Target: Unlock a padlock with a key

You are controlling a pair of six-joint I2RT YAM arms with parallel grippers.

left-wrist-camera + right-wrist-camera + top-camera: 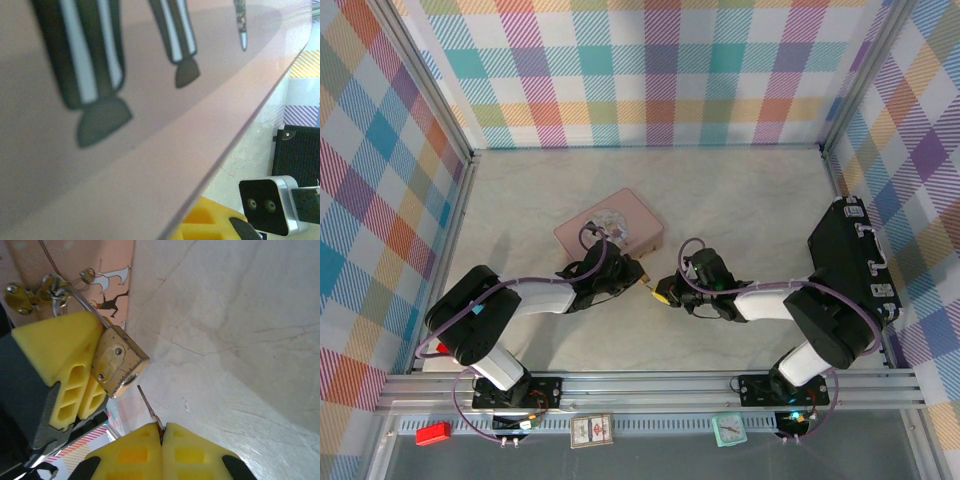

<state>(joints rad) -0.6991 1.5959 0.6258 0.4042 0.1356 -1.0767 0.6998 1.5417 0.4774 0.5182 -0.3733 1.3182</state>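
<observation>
— Marbled table (740,200), checked walls on three sides. Which step is it, you think?
— Bringing the key to the lock, I believe. The left gripper (636,273) is clenched on the padlock (120,362) and holds it above the table, just beside the near right corner of the pink box (610,228). The right gripper (162,432) pinches the key (148,404). Its tip is near the bottom face of the brass body, not touching.
— And next?
— The blade should line up with the keyhole, then push in, then turn. The slot is small, so it can slide off.
— How many things?
— One padlock, one pinched key, one pink box, one black case (850,262) at the right. The shackle goes through the pink box's brass latch.
</observation>
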